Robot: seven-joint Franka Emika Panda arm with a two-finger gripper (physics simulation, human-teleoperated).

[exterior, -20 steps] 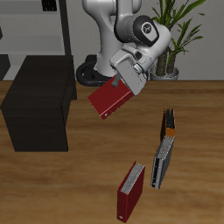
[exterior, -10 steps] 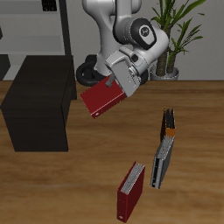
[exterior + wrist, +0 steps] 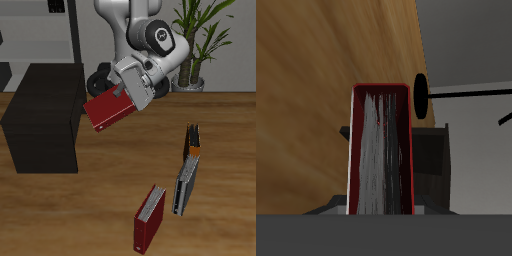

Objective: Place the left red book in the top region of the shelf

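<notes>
One red book point(image 3: 109, 109) is off the table point(image 3: 225, 140), held in the air by the fingers point(image 3: 125, 93), which are closed on one of its short ends. It hangs tilted, with its free end pointing toward the black shelf point(image 3: 42, 116) and sitting just beside the shelf's side, below the height of the top surface. In the wrist view the book point(image 3: 379, 150) shows its grey page edge between red covers, running straight out from the gripper, with the dark shelf point(image 3: 431, 165) beyond it.

As a thin hardcover, it looks stiff and fairly light, so it should not sag, but the smooth cover could slip or swing between the fingers when gripped at one end only. A hold nearer the middle would be steadier; with this one, slow motion is the safer choice.

The arm point(image 3: 135, 30) reaches forward from the table's back edge, with the wrist bent down and turned toward the shelf. How deep the book sits between the fingers is hard to tell from either view.

Three other books stay on the table: a maroon one point(image 3: 149, 218) near the front edge, and a grey one point(image 3: 184, 182) and an orange-and-black one point(image 3: 191, 143) just beside each other farther back. A potted plant point(image 3: 200, 40) stands at the back.
</notes>
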